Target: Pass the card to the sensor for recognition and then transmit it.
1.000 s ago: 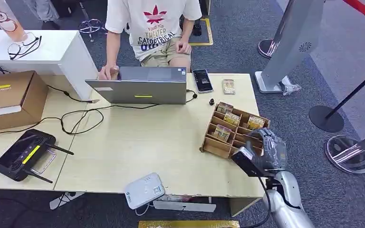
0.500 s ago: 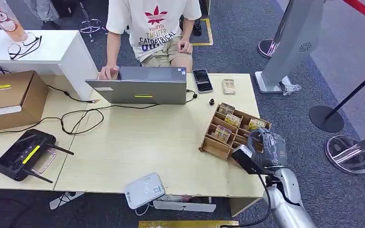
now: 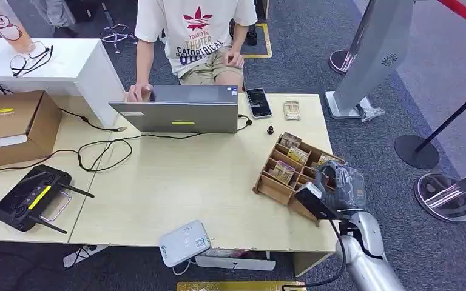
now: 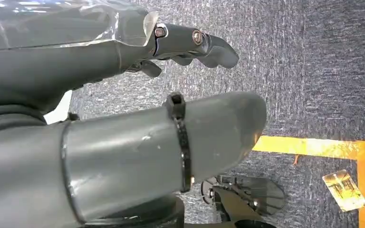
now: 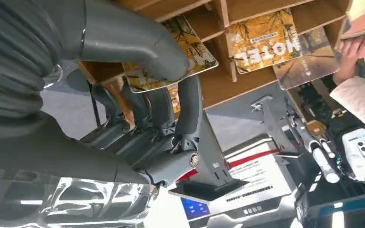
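Cardboard box (image 3: pixel 12 124) sits at the table's far left, a black controller (image 3: pixel 31 197) in front of it. Mid-table a person sits at a laptop (image 3: pixel 179 109); the white sensor (image 3: pixel 185 242) lies at the near edge. A phone (image 3: pixel 258 102) lies beside the laptop. Further right, the wooden rack (image 3: pixel 285 176) holds gold cards. Since a second ago the right hand (image 3: pixel 334 191) has crept forward over the rack's near right corner. In the right wrist view its thumb lies on a card (image 5: pixel 171 57) with the fingers (image 5: pixel 164 111) under it, seemingly pinching it, though the grip is partly hidden. The left hand (image 4: pixel 123 95) hangs over carpet, fingers apart, holding nothing.
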`<move>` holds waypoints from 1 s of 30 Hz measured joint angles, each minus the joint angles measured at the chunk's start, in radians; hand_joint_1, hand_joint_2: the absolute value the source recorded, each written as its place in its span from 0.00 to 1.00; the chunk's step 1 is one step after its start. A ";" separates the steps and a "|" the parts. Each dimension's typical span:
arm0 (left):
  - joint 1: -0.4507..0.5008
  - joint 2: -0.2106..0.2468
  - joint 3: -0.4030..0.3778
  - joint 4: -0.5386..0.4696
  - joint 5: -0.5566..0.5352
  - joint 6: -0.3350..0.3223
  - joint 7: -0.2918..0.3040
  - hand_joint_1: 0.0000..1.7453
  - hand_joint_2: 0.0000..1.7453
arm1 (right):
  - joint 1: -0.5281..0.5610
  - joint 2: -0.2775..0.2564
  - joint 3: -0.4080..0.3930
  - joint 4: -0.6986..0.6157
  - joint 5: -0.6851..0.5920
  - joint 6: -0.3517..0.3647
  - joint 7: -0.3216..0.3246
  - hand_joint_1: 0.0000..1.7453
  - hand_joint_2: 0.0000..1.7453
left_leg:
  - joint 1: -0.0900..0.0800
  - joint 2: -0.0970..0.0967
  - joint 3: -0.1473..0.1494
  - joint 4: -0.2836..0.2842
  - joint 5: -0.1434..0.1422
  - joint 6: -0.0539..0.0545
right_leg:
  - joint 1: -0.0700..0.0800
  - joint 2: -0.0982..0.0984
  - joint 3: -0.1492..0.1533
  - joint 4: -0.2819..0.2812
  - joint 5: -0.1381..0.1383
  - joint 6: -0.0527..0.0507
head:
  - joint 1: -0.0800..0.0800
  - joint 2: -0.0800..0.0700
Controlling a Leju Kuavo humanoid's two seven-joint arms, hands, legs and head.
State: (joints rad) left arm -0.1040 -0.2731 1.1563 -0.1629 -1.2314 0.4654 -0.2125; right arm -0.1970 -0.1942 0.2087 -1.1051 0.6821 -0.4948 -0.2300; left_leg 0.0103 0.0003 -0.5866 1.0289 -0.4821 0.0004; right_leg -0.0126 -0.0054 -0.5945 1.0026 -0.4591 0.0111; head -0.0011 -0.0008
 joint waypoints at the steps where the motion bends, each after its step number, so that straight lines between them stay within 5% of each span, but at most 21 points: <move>1: 0.000 0.000 0.000 0.000 -0.003 0.000 0.000 0.00 0.00 | 0.000 0.000 0.000 -0.002 -0.005 0.000 -0.001 0.88 1.00 | 0.000 0.000 0.000 0.000 0.000 0.000 | 0.000 0.000 0.000 0.000 0.000 0.000 | 0.000 0.000; 5: 0.000 0.000 0.000 0.000 -0.008 -0.002 0.000 0.00 0.00 | -0.003 -0.004 0.001 -0.023 -0.035 0.024 -0.006 0.88 1.00 | 0.000 0.000 0.000 0.000 0.000 0.000 | 0.000 0.000 0.000 0.000 0.000 0.000 | 0.000 0.000; 19: -0.001 0.000 0.002 0.000 -0.025 -0.002 0.000 0.00 0.00 | -0.076 -0.035 -0.008 -0.084 -0.340 0.272 0.000 0.88 1.00 | 0.000 0.000 0.000 0.000 0.000 0.000 | 0.000 0.000 0.000 0.000 0.001 0.000 | 0.000 0.000; 30: 0.000 -0.001 0.002 0.000 -0.038 0.003 -0.006 0.00 0.00 | -0.116 -0.035 -0.027 -0.147 -0.422 0.350 0.032 0.89 1.00 | 0.000 0.000 0.000 0.000 0.000 0.000 | 0.000 0.000 0.000 0.000 0.001 0.000 | 0.000 0.000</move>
State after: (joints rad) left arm -0.1043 -0.2739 1.1585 -0.1629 -1.2699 0.4685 -0.2182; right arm -0.3131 -0.2293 0.1820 -1.2516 0.2602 -0.1449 -0.1980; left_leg 0.0102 0.0003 -0.5865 1.0289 -0.4818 0.0002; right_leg -0.0126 -0.0052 -0.5945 1.0027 -0.4585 0.0107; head -0.0011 -0.0008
